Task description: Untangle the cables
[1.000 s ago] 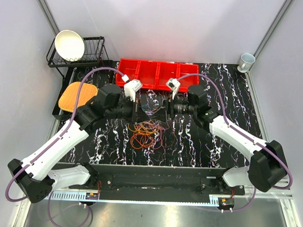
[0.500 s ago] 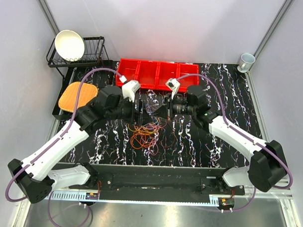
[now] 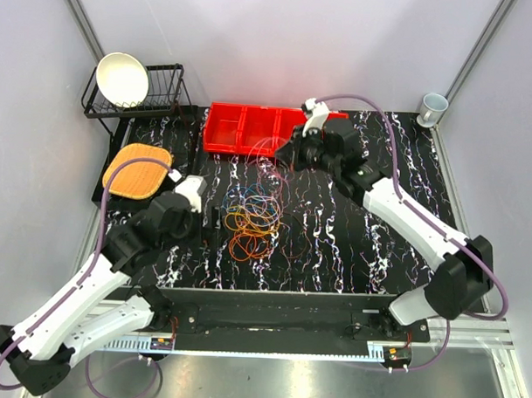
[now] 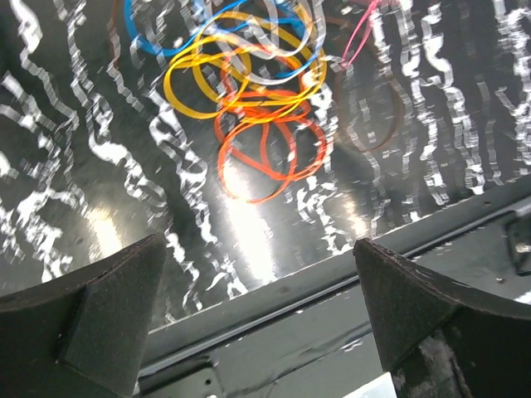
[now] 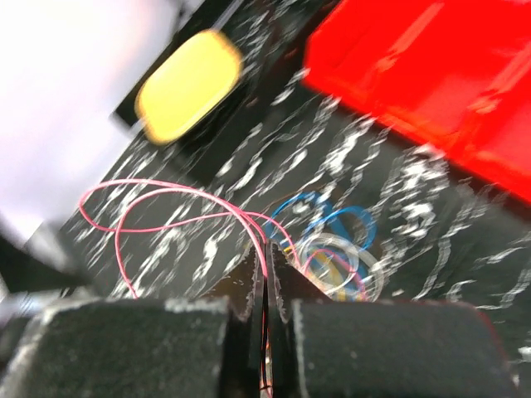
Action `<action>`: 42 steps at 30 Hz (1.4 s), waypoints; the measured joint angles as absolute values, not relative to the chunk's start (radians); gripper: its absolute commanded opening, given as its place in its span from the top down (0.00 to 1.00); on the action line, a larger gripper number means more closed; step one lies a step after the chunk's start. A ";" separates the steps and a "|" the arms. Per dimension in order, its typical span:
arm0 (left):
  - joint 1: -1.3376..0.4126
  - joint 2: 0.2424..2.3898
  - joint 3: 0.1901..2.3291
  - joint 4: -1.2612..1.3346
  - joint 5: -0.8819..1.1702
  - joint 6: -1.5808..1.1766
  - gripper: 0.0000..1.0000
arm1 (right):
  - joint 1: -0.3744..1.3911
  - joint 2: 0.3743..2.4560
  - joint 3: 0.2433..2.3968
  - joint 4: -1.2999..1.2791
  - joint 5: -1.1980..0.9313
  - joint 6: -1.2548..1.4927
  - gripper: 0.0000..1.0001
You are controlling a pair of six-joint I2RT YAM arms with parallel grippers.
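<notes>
Pink cable (image 5: 217, 201) in hand (image 5: 265, 269) (right wrist)

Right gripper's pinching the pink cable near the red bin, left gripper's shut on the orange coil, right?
No: the left gripper is open and empty, the orange coil lying on the table ahead, per the left wrist view. The right gripper does pinch the pink cable.

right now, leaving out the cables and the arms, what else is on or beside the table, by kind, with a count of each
red bin: 1
wire rack: 1
white bowl: 1
orange mat: 1
mug: 1
total: 5
</notes>
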State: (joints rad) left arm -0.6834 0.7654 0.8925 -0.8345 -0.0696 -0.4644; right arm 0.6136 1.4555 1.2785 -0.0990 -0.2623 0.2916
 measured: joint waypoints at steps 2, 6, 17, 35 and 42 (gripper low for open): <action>-0.683 0.735 0.872 -0.850 -0.086 -0.471 0.01 | 0.603 1.490 1.333 -0.117 -0.207 0.287 1.00; -0.683 0.670 0.869 -0.852 -0.113 -0.476 0.01 | 0.554 1.583 1.458 -0.157 -0.151 0.283 1.00; -0.683 0.667 0.857 -0.818 -0.129 -0.496 0.01 | 0.381 1.810 1.773 -0.229 -0.121 0.281 1.00; -0.683 0.719 0.855 -0.815 -0.128 -0.498 0.01 | 0.198 2.046 1.964 -0.255 -0.125 0.281 1.00; -0.683 0.735 0.855 -0.814 -0.128 -0.498 0.01 | 0.165 2.114 2.018 -0.253 -0.125 0.284 1.00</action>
